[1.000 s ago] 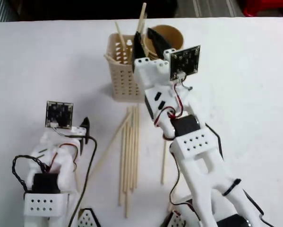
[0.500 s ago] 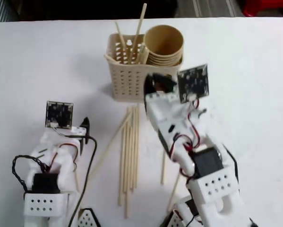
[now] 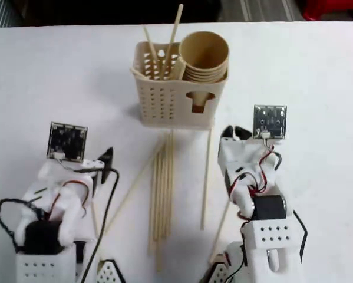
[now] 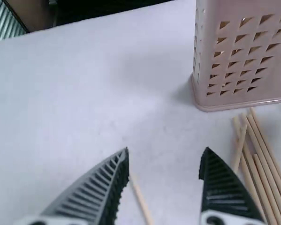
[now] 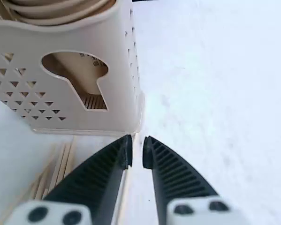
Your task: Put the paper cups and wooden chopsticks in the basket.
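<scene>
A cream basket (image 3: 164, 100) stands at the table's far middle, holding a stack of paper cups (image 3: 204, 54) and a few wooden chopsticks (image 3: 175, 32). More chopsticks (image 3: 162, 188) lie in a bundle in front of it, with one chopstick (image 3: 207, 174) lying apart to the right. My right gripper (image 3: 232, 134) hangs slightly open and empty just right of the basket's front corner (image 5: 136, 140); the cups (image 5: 79, 75) show through the basket's cut-out. My left gripper (image 4: 166, 159) stands open over a loose chopstick (image 4: 141, 199), left of the bundle (image 4: 257, 150).
Another chopstick (image 3: 221, 227) lies slanted near my right arm's base. White tabletop (image 3: 58, 71) spreads wide to the left and right of the basket (image 4: 243, 51).
My right arm has drawn back from the basket toward the near edge, leaving the cups standing inside. The left arm shifted slightly left and nearer.
</scene>
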You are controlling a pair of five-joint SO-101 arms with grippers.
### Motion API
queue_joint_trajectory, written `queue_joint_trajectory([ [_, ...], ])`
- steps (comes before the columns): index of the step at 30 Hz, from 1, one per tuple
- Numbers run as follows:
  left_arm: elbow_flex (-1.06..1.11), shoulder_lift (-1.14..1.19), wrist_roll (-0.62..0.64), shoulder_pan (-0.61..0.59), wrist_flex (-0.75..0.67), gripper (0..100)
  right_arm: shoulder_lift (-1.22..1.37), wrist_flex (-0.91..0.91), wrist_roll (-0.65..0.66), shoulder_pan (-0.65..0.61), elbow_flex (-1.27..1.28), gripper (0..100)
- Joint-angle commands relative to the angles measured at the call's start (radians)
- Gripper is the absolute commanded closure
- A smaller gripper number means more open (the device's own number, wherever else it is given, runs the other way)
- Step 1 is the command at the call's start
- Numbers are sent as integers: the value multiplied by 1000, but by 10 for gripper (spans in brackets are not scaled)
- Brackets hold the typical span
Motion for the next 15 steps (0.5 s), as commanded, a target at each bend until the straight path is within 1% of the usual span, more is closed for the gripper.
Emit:
queue_joint_trajectory([
  [1, -187, 156, -55, -1, 81, 751, -21, -91, 0, 45, 32, 942],
  [4, -315, 364, -84, 5, 147, 749, -21, -205, 0, 105, 91, 942],
  [7, -407, 573, -75, 47, 206, 708, -21, -278, 0, 151, 132, 942],
  [11, -479, 835, 8, 139, 229, 678, -21, -297, 0, 160, 149, 942],
  [15, -539, 1069, 104, 251, 213, 676, -21, -300, 0, 162, 153, 942],
])
